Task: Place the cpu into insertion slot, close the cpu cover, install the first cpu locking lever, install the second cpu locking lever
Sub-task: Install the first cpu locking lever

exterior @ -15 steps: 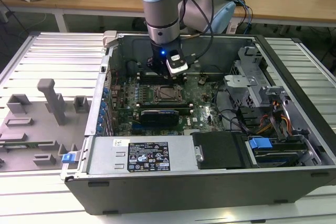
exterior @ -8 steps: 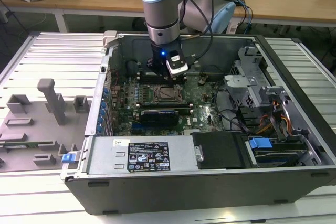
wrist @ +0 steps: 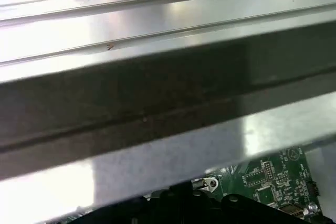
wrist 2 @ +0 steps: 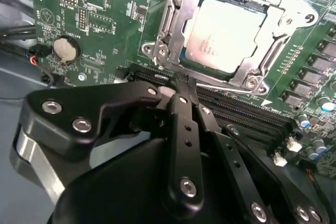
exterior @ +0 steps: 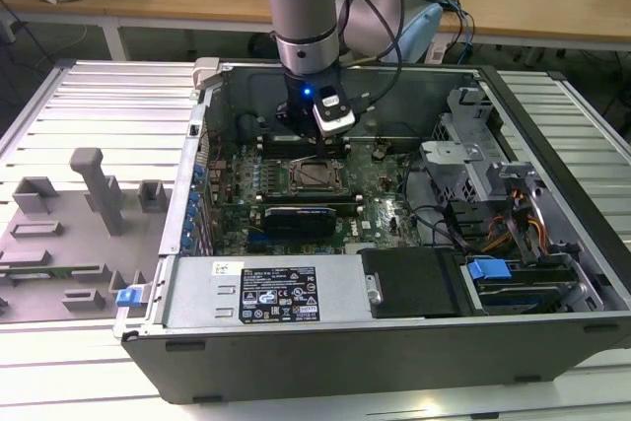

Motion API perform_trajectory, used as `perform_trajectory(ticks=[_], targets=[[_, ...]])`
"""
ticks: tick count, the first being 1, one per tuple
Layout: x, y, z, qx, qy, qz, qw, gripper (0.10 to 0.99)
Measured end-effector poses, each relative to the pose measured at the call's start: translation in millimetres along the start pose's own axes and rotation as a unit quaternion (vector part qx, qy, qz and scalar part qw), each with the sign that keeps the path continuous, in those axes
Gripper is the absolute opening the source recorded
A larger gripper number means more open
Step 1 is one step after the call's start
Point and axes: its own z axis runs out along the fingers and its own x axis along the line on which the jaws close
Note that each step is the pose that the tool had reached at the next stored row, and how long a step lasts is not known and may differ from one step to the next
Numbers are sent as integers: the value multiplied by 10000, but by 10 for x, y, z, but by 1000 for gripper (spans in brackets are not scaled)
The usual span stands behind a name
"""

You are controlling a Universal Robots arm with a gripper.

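The silver-grey cpu [wrist 2: 226, 35] sits flat in the insertion slot [wrist 2: 176, 22], framed by the cpu cover [wrist 2: 252, 74]. The gripper [wrist 2: 185, 85] hovers just beside it, fingers together.

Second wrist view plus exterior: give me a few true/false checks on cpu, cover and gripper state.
1. The cpu sits in the insertion slot. True.
2. The cpu cover is standing open, away from the socket. False: its frame lies down around the cpu, with the chip's top showing through the window.
3. The gripper is clamped on the cpu. False: its shut fingers hold nothing and sit beside the socket's edge, near the long black slots.
4. In the exterior view the arm reaches down into the open computer case. True.
5. A round coin battery sits on the green board. True.
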Motion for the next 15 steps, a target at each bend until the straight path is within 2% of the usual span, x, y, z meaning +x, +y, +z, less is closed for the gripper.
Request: perform_trajectory(ticks=[4,15], targets=[[18,43,37,5,-5,26,10000,106],[29,33,104,83,-37,159,9998,106]])
